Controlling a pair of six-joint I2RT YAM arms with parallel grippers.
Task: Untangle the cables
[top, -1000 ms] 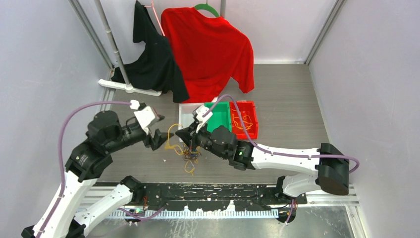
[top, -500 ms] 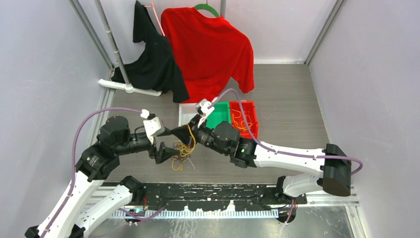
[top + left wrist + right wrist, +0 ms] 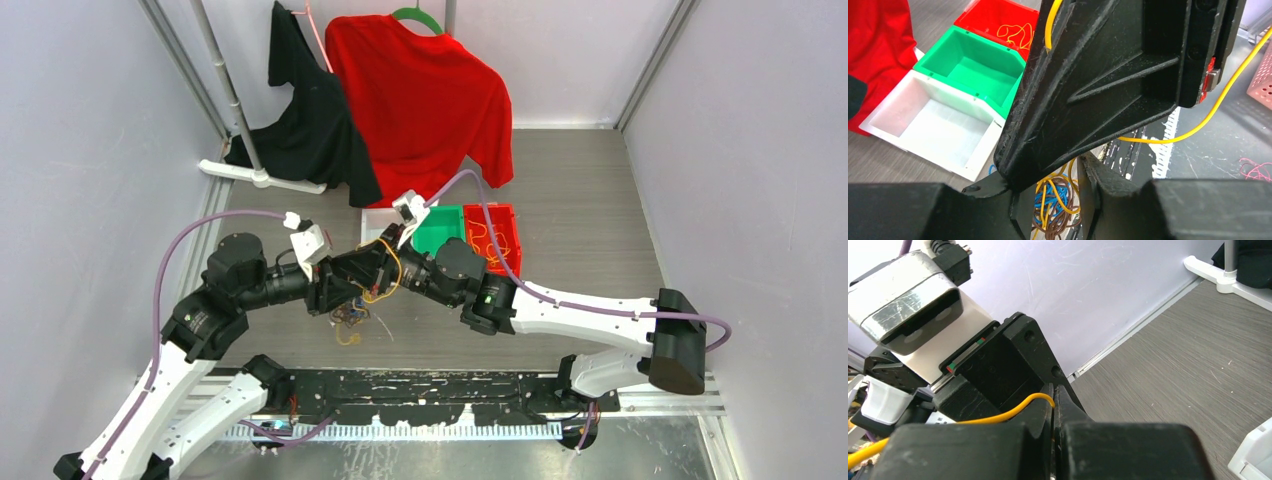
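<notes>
Both arms stretched inward, tips meeting; right tool (image 3: 1054, 400) clenched on yellow cable (image 3: 868, 451); left tool (image 3: 1048, 205) state unclear.

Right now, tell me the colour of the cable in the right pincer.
Yellow cable; right wrist view shows it best.

**Bright, even light; close-ups soft**

I'm seeing flat overhead light throwing faint shadows on the counter (image 3: 590, 200). Up close, the right gripper (image 3: 1054, 390) is blurring and the yellow cable (image 3: 1033, 397) is smearing toward the frame edge.
</notes>
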